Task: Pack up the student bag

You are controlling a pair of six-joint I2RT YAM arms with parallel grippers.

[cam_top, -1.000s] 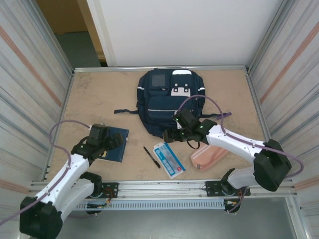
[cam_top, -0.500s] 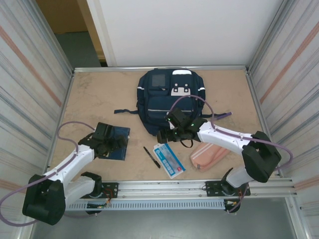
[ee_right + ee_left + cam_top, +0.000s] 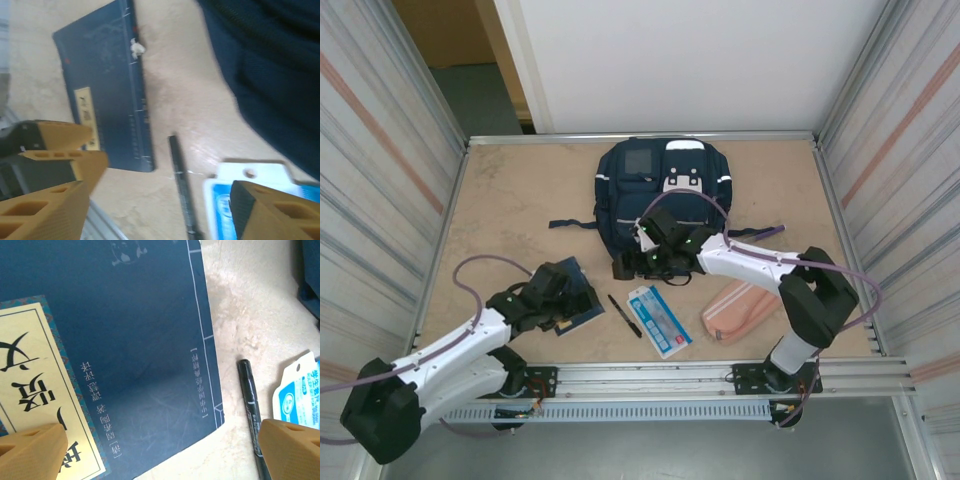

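Student bag [image 3: 663, 205] waits unpacked, far centre; left fingers [image 3: 30, 452], wide open, have slid over the blue book [image 3: 135, 340], while open, empty right fingers [image 3: 270, 215] swung toward the pen [image 3: 180, 180].

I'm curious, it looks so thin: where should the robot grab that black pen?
Mid-barrel, straight from above, closing across its width: the pen lies flat on the table, with bare gaps either side between the blue book and the card packet.
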